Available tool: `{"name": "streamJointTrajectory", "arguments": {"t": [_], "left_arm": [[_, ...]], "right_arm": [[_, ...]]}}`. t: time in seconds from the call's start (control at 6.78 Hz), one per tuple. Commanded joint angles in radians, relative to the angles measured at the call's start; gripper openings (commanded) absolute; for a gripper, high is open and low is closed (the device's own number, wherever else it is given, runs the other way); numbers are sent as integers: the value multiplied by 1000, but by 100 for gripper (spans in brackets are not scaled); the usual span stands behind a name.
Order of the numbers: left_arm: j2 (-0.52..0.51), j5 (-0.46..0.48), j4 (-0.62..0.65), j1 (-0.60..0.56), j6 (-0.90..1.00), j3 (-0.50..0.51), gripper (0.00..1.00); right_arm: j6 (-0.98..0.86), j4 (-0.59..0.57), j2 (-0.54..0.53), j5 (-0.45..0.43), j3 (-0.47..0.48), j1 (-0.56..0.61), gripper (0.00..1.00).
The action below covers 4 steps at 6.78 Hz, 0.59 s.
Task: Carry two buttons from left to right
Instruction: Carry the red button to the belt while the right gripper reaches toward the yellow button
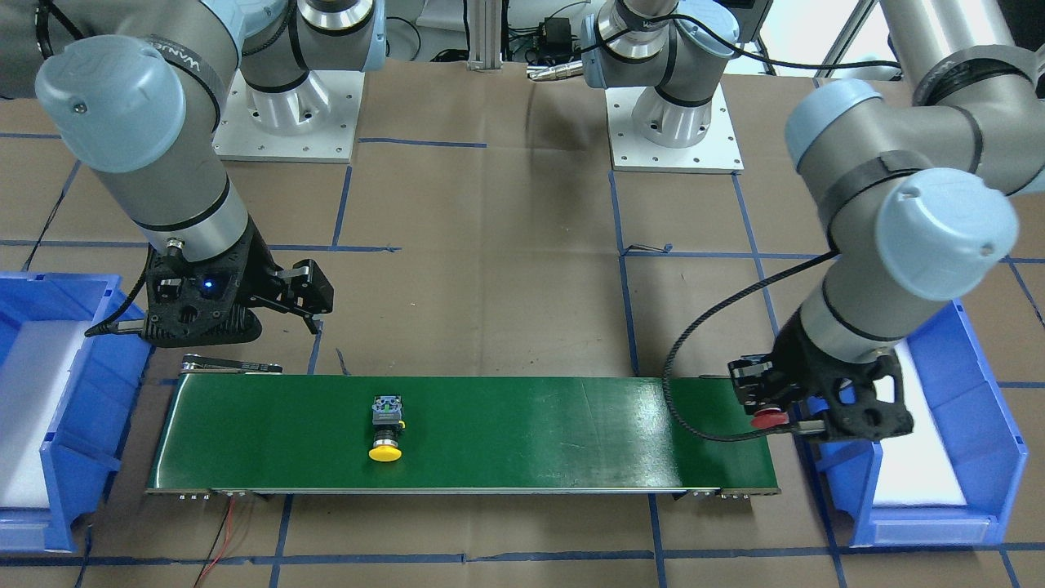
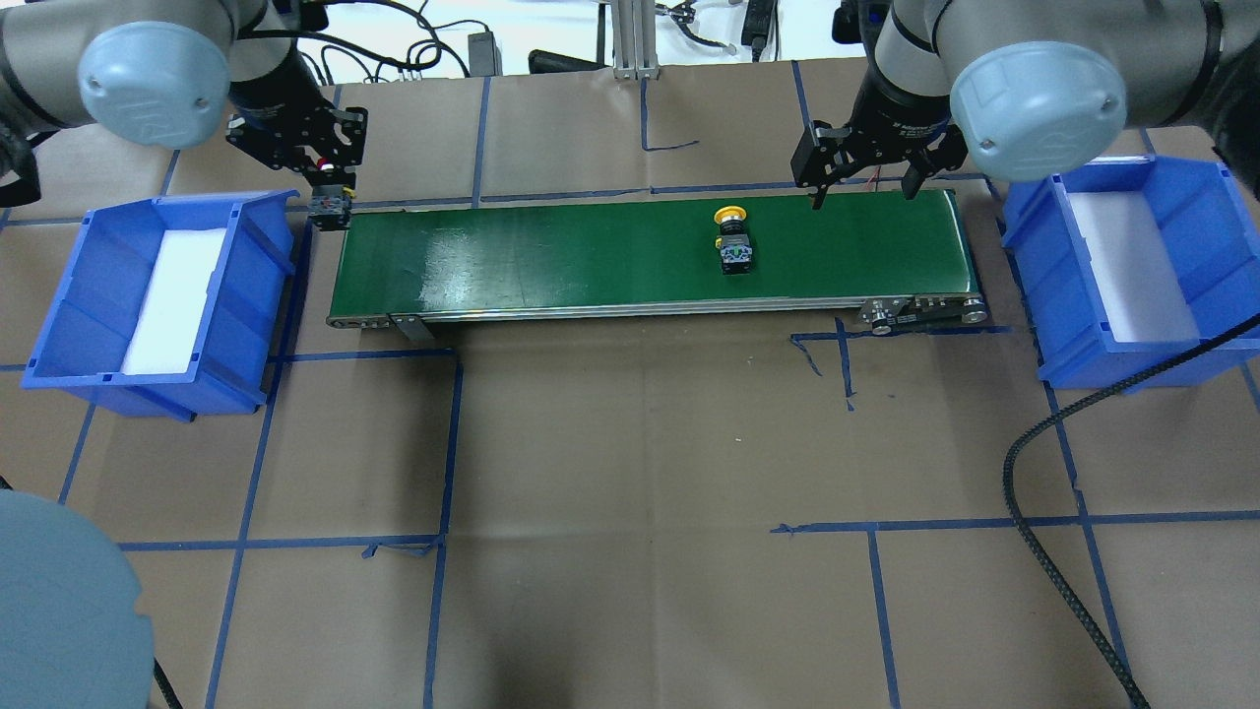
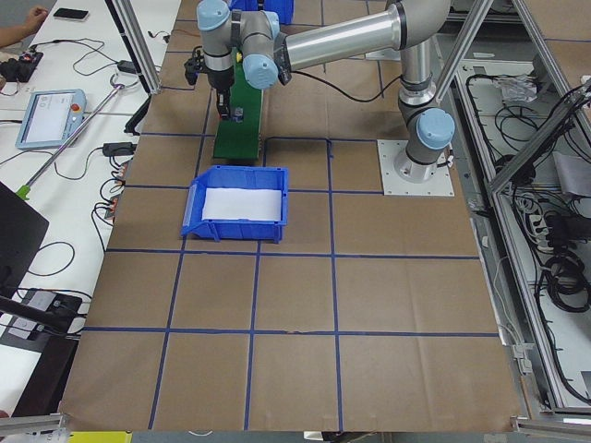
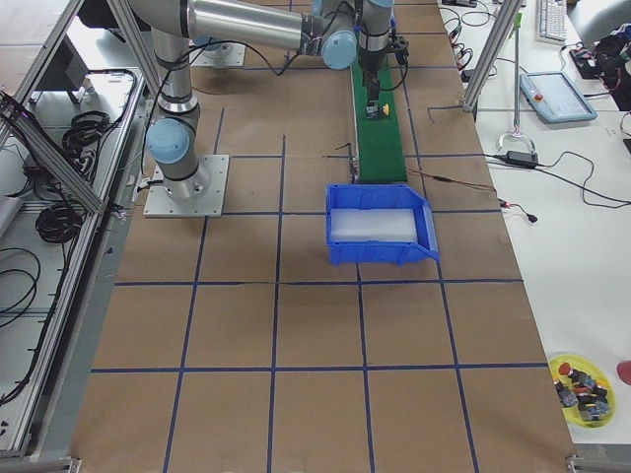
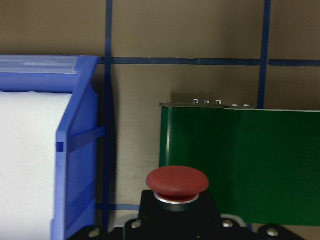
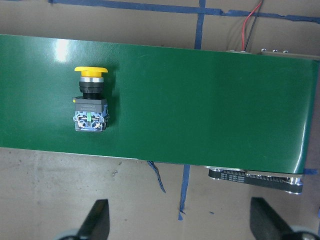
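Glossy green belt (image 1: pixel 531 433), yellow mushroom-cap button (image 1: pixel 387 429), rounded red-cap button (image 5: pixel 177 182)

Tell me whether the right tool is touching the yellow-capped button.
Apart. In the right wrist view the right tool hangs open over brown paper, off the green belt, and bare belt separates it from the yellow-capped button.

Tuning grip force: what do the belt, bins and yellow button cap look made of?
Belt: green, glossy rubber or PVC by its sheen, probably. Bins: blue moulded plastic, ribbed walls. Yellow button cap: smooth plastic, likely; metal-looking collar beneath.
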Motion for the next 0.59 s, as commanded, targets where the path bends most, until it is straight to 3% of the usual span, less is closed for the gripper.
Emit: {"name": "streamJointTrajectory", "arguments": {"t": [0.0, 0.29, 0.44], "left_arm": [[-64, -5, 83, -88, -71, -16, 11], [-86, -8, 122, -81, -48, -72, 11], [-86, -9, 227, -75, -25, -130, 11]], "right_arm": [[0, 1, 11, 1, 3, 0, 100], [0, 3, 23, 1, -2, 0, 100], [0, 3, 23, 0, 0, 0, 100]]}}
